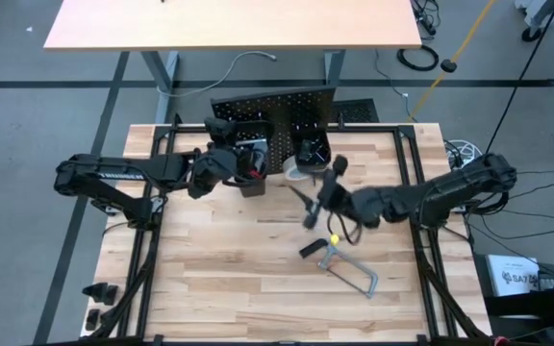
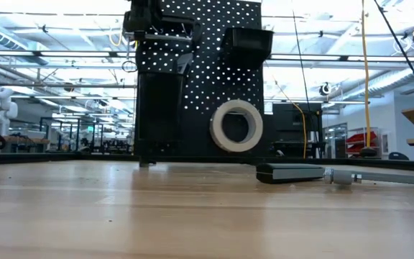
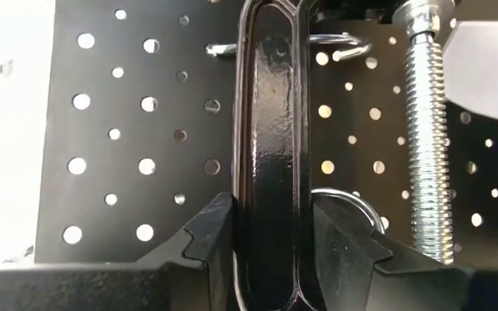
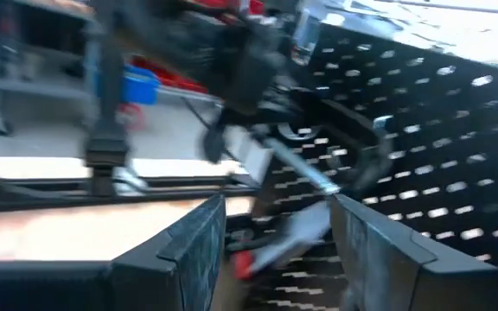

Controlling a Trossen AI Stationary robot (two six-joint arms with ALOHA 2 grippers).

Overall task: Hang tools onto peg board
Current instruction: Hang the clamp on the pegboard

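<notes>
The left gripper [image 3: 271,246] has its jaws closed on the black C-clamp [image 3: 271,155], held against the peg board [image 3: 128,130] under a silver hook [image 3: 335,47]. Next, I judge, it must lift the frame over that hook. The right gripper [image 1: 327,195] hovers above the counter [image 1: 229,279], jaws open and empty.

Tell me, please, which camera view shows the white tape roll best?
The low view: the white tape roll faces the camera whole, in front of the peg board, though how it is attached does not show. The high view shows it only from above as a small pale shape. The two wrist views do not clearly show it.
</notes>
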